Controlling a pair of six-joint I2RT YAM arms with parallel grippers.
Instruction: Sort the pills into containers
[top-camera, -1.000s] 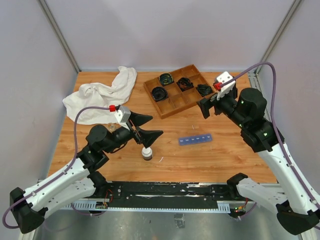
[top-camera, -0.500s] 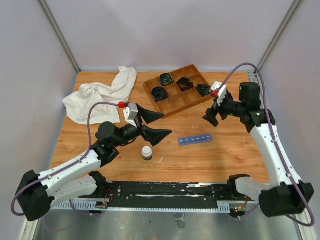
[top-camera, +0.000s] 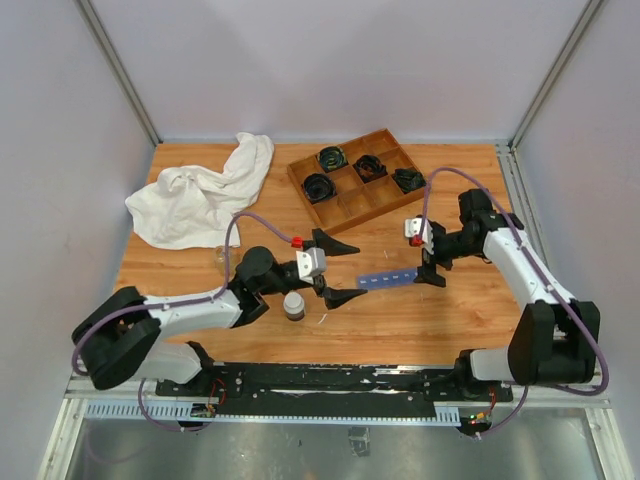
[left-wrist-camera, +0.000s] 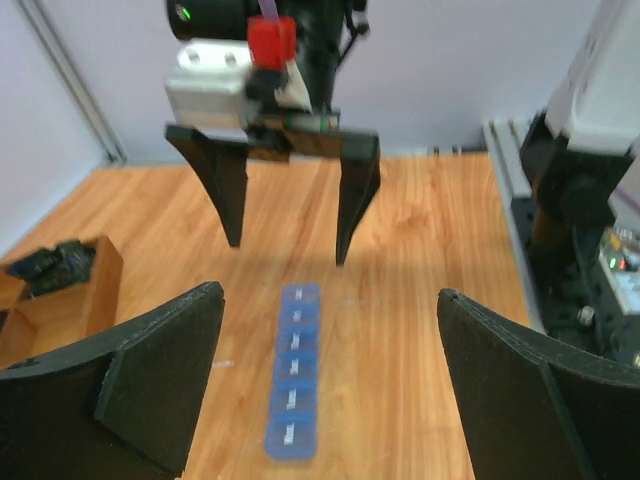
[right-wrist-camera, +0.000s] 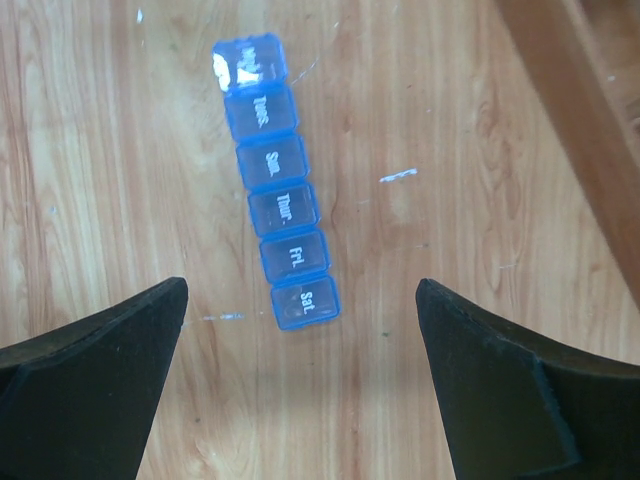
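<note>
The containers are a blue pill-organizer strip (top-camera: 390, 278) lying flat on the wooden table, lids shut, with day labels readable in the right wrist view (right-wrist-camera: 275, 185). My left gripper (top-camera: 360, 270) is open, well above the table, facing the strip's left end (left-wrist-camera: 295, 375) without touching it. My right gripper (top-camera: 430, 268) is open and points down over the strip's right end, its fingertips either side of the "Sat" compartment (right-wrist-camera: 305, 300). It also shows in the left wrist view (left-wrist-camera: 288, 250). I cannot make out any pills.
A small dark bottle with a white cap (top-camera: 293, 305) stands just left of my left gripper. A brown wooden divided tray (top-camera: 360, 180) with black coiled cables sits at the back. A white towel (top-camera: 200, 195) lies at the back left.
My left gripper has swung right past the bottle to the strip's left end. My right arm has come down and in to the strip's right end. Both stayed open.
</note>
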